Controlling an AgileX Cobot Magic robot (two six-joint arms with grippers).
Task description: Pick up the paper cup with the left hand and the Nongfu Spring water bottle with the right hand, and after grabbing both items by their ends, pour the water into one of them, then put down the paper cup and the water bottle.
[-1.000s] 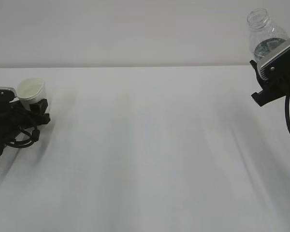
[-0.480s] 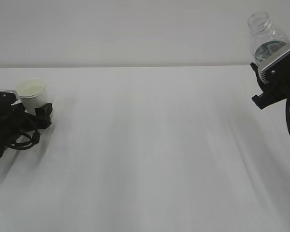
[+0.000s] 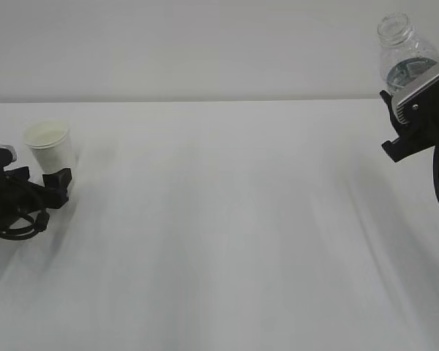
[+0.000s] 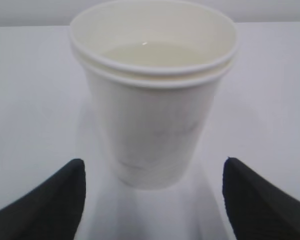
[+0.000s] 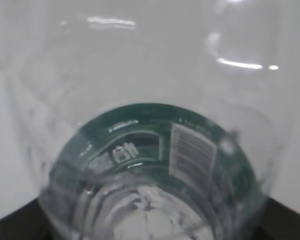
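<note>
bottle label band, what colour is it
Dark green label band, clearest in the right wrist view.

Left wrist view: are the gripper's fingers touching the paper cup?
No. The paper cup stands on the table with both black fingers spread wide, clear table showing between each one and the cup's wall.

White table [image 3: 227, 219], faint streaks; plain pale grey wall [image 3: 190, 44] behind; soft even light.

White table [image 3: 227, 219] bare between the arms, paper cup [image 3: 49, 146] standing at far left
</note>
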